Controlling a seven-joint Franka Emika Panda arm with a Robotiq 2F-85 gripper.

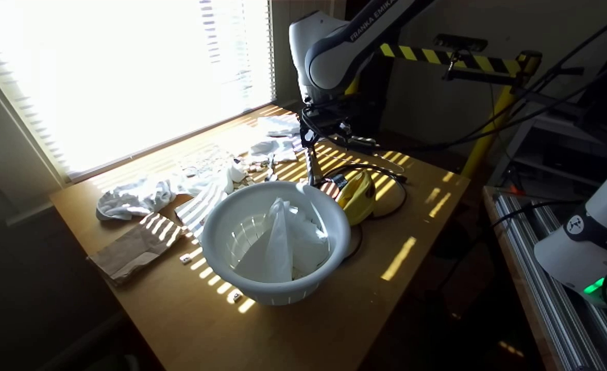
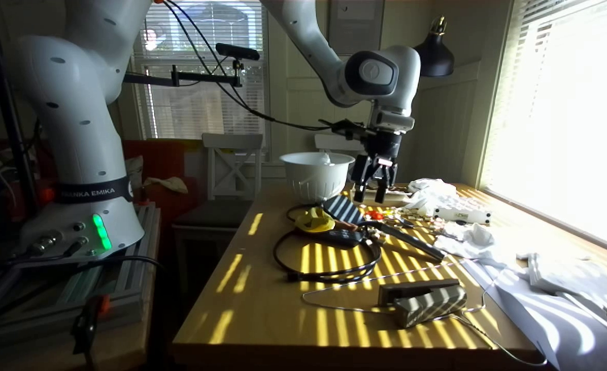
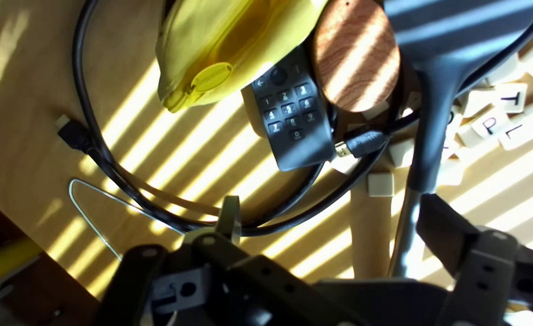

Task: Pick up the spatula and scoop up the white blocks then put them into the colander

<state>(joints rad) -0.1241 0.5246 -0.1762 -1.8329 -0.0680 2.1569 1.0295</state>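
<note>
Striped by sunlight, the dark grey spatula (image 3: 429, 131) lies on the table. Its broad blade is at the top right of the wrist view. My gripper (image 3: 332, 215) is open, its jaws wide apart, and the lower handle passes between them, close to the right finger (image 3: 443, 231). In an exterior view the gripper (image 2: 370, 196) points down with its fingertips above the spatula (image 2: 414, 241). White letter blocks (image 3: 513, 97) lie scattered beside and partly under the spatula. The pale colander (image 1: 277, 293) stands upright, with white crumpled material (image 1: 308, 237) inside; in an exterior view the colander (image 2: 316, 180) is behind the spatula.
A yellow banana-like pouch (image 3: 230, 54), a black keypad (image 3: 293, 147), a round wooden disc (image 3: 357, 54) and a looped black cable (image 3: 293, 227) lie by the spatula. Cloths (image 1: 133, 198) and brown cardboard (image 1: 136, 247) are near the window side. A grey object (image 2: 430, 306) is near the table edge.
</note>
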